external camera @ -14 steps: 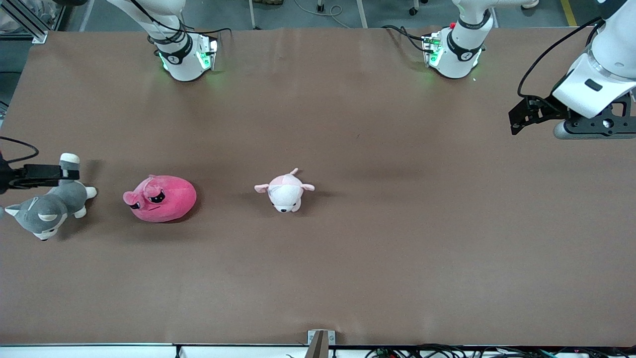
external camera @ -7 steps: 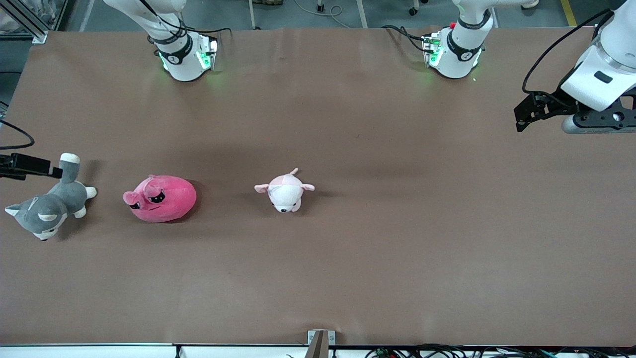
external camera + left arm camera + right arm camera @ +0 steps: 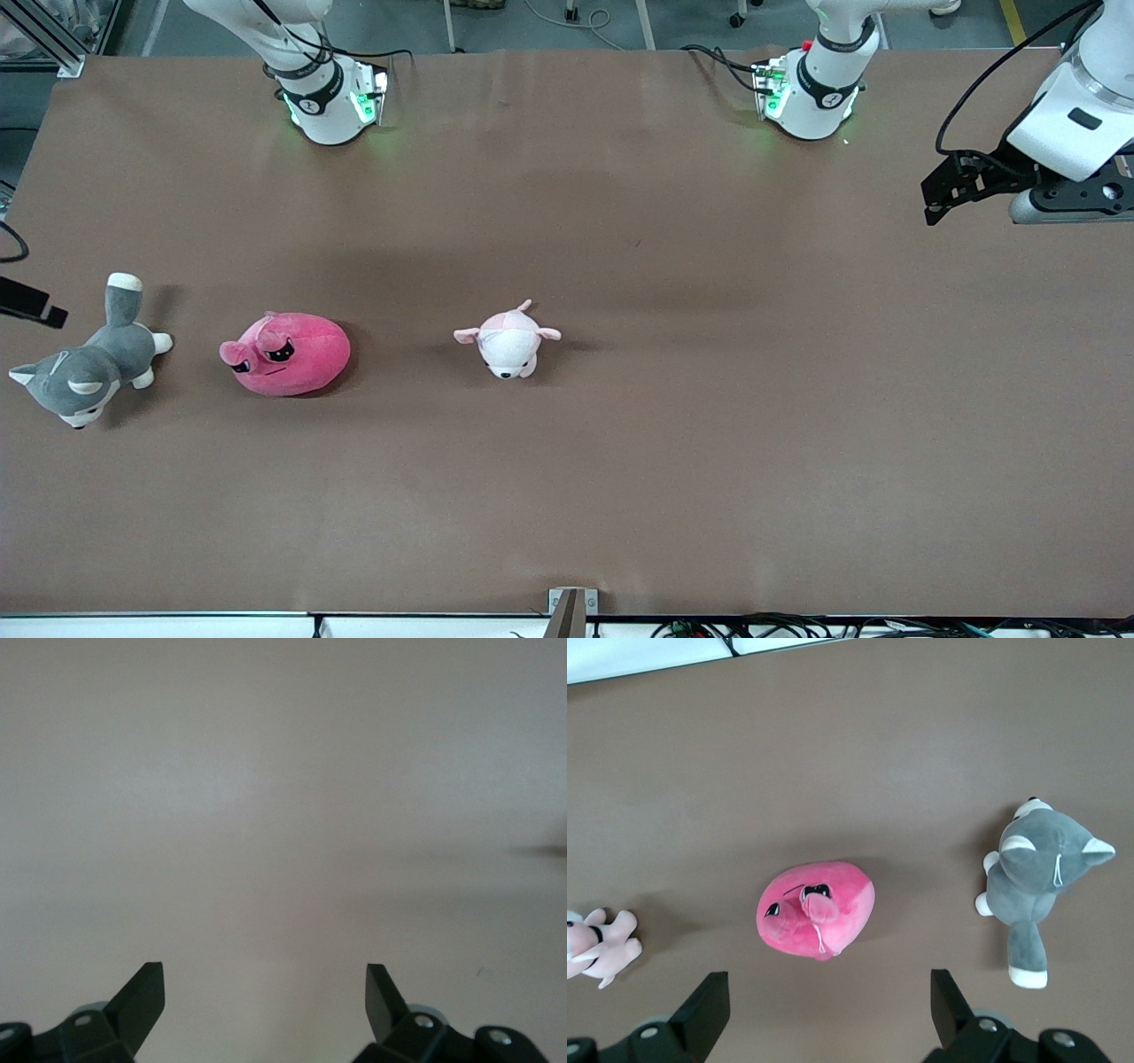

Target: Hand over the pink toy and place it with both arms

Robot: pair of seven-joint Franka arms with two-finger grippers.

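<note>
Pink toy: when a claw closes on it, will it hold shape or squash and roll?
The pink toy looks like soft stuffed plush, so it probably squashes under the fingers. Its rounded blob shape suggests a push might rock it. It looks light for its bulk and fuzzy, so unlikely to slip.

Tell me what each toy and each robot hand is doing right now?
pink toy: lying on the table, not held.
pale pink plush: lying on the table.
grey dog: lying on the table.
left gripper: open, empty.
right gripper: open, empty, above the pink toy.
</note>
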